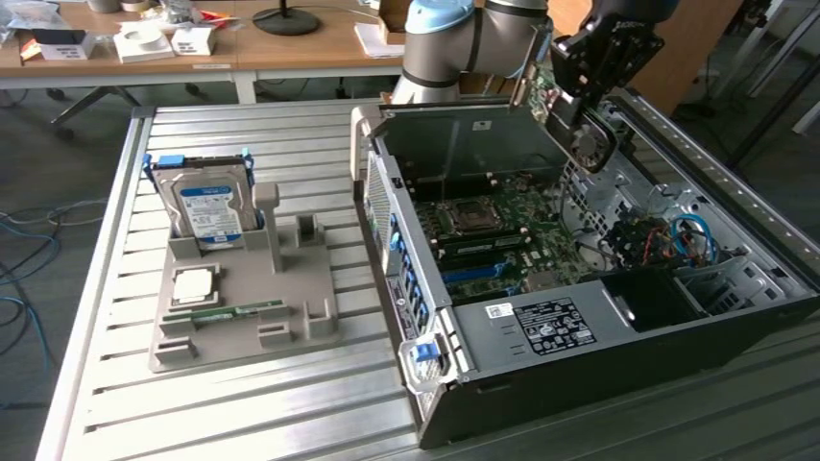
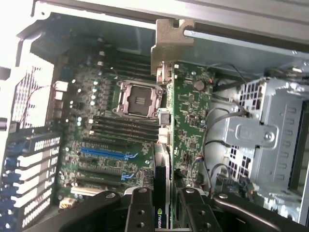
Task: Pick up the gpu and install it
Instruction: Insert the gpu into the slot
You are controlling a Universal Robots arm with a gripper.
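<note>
I log: tray (image 1: pixel 237 341) bearing hard drive (image 1: pixel 205 206) on desk (image 1: pixel 256 418), exterior view's left; case (image 1: pixel 384 226) right; gpu (image 2: pixel 166 125) in claw (image 2: pixel 161 208) above case.

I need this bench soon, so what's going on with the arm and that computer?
The robot's gripper is shut on the gpu and holds it over the open computer case, above the motherboard. The card does not look seated in a slot yet. On the grey tray at the exterior view's left, a hard drive stands upright and a memory stick lies flat.
</note>
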